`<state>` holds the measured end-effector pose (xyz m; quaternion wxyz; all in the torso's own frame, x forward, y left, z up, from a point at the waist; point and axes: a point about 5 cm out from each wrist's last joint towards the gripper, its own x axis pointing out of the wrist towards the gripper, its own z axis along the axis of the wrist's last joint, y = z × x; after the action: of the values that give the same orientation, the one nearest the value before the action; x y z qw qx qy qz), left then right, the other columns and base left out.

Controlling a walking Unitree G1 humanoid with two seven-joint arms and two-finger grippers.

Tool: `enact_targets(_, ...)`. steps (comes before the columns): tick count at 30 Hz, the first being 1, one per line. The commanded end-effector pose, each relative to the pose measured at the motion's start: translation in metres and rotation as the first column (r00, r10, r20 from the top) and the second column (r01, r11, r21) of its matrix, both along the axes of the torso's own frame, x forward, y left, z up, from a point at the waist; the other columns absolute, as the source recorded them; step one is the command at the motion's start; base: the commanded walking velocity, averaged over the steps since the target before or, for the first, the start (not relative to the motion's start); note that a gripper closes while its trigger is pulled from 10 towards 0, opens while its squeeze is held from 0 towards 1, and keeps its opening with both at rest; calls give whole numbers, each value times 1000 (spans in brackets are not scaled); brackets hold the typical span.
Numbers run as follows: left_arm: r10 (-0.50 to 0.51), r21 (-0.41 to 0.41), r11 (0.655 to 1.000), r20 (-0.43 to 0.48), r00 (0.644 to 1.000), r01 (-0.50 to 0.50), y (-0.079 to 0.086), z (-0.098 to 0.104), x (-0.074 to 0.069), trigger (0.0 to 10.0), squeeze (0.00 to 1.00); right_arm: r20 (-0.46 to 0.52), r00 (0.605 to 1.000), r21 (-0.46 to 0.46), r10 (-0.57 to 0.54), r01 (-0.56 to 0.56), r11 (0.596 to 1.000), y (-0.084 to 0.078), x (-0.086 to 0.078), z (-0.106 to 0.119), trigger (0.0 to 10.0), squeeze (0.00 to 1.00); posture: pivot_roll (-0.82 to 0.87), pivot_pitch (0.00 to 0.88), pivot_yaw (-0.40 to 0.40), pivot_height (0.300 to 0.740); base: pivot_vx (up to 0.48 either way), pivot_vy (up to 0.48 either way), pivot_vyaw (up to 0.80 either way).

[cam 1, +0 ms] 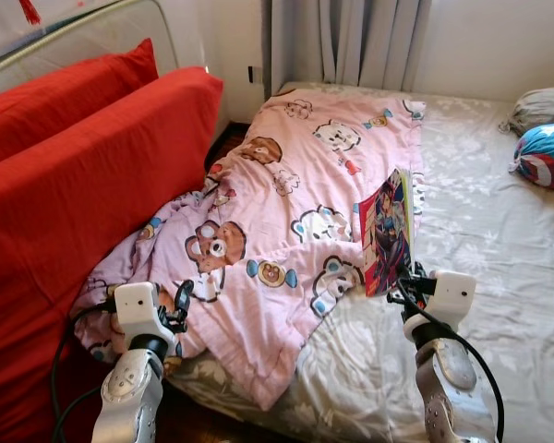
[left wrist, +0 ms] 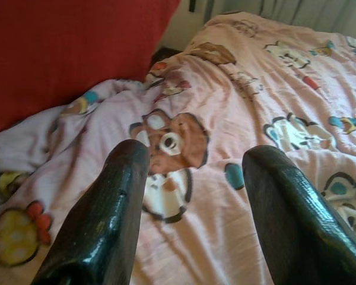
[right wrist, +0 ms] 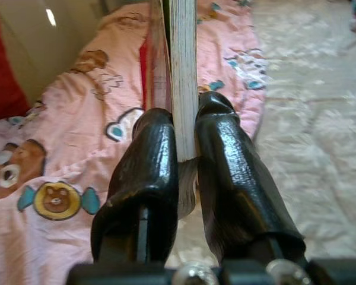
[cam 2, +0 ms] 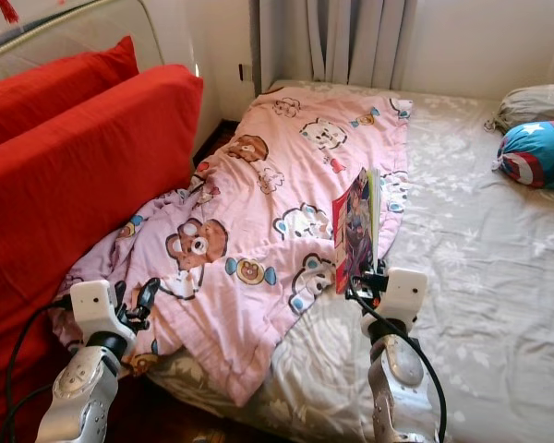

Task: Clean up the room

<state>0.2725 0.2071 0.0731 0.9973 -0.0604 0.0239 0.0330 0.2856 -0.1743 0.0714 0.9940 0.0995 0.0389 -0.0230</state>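
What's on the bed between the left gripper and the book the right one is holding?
Just the pink bear-print blanket, seen in both eye views. It spreads from below the open left gripper across to the book clamped upright in the right gripper.

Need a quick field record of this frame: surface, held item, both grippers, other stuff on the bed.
surface: bed with pale floral sheet
blanket: pink cartoon-bear blanket, spread and rumpled across the bed's left side
held item: book, upright, colourful cover facing left
right gripper: shut on the book's lower edge
left gripper: open, over the blanket near its left edge
cushions: two red cushions leaning along the bed's left side
pillows: grey pillow and blue-red pillow at far right
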Motion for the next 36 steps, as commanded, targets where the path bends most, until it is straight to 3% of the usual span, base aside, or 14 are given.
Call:
enact_targets(1, 12, 0, 1000, 22, 1000, -12, 3, 4, 0, 10000, 0, 26, 1000, 9, -6, 5, 1000, 0, 2, 6, 10000, 0, 8, 87, -3, 712, 0, 0, -738)
enact_targets(10, 12, 16, 1000, 33, 999, -12, 5, 7, 2, 10000, 0, 10, 1000, 18, -15, 15, 1000, 1, 2, 4, 10000, 0, 9, 114, -1, 712, 0, 0, -735)
enact_targets(22, 13, 17, 1000, 38, 999, -14, 4, 7, 1, 10000, 0, 13, 1000, 23, -20, 20, 1000, 3, 2, 5, 10000, 0, 16, 125, 0, 712, 0, -298, -735)
enact_targets(36, 15, 10, 1000, 47, 999, -16, 4, 8, 1, 10000, 0, 22, 1000, 24, -21, 21, 999, 6, 2, 6, 10000, 0, 16, 128, -4, 712, 0, -318, 0)
